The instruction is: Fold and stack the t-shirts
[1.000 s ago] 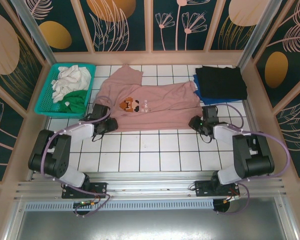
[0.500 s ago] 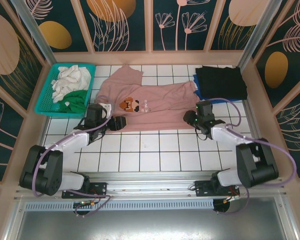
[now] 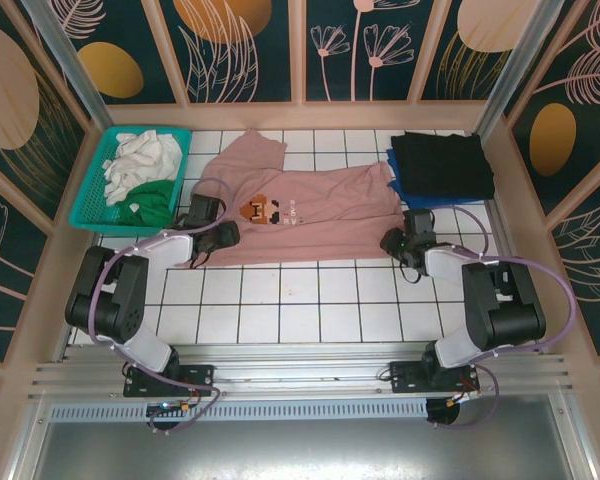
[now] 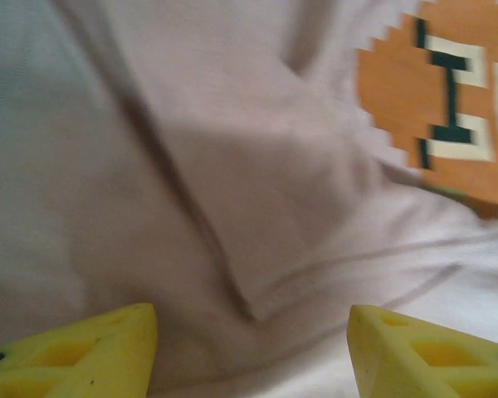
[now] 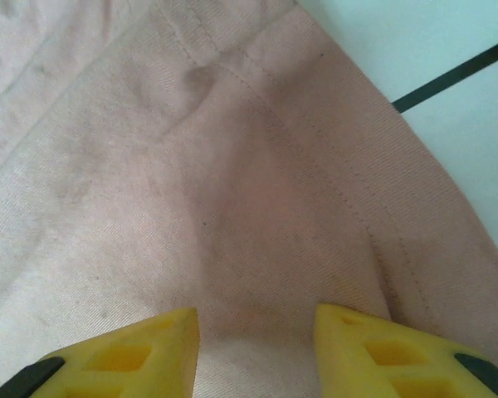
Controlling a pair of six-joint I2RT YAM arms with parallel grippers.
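Since the frame half a second earlier, the left claw (image 3: 223, 236) has moved slightly toward the far side, still near the dusty-pink t-shirt's (image 3: 320, 215) left near corner, and the right claw (image 3: 390, 243) has stayed close to its right near corner. The shirt lies spread at mid-desk (image 3: 300, 300), long axis left to right, chest print (image 3: 264, 209) toward the left end, one sleeve pointing to the far side. Left of it, a teal basket (image 3: 90, 205) holds a white shirt (image 3: 145, 155) and a green shirt (image 3: 155, 205). At far right, a black shirt (image 3: 442, 163) rests on a blue shirt (image 3: 410, 190), which touches the pink shirt's right end.

Left wrist view: the left claw (image 4: 249, 348) is spread wide over a fold of pink cloth (image 4: 191, 166), gripping nothing; the pixel print (image 4: 448, 99) is close. Right wrist view: the right claw (image 5: 257, 332) stands parted over the stitched hem (image 5: 232, 166), white tile beyond.
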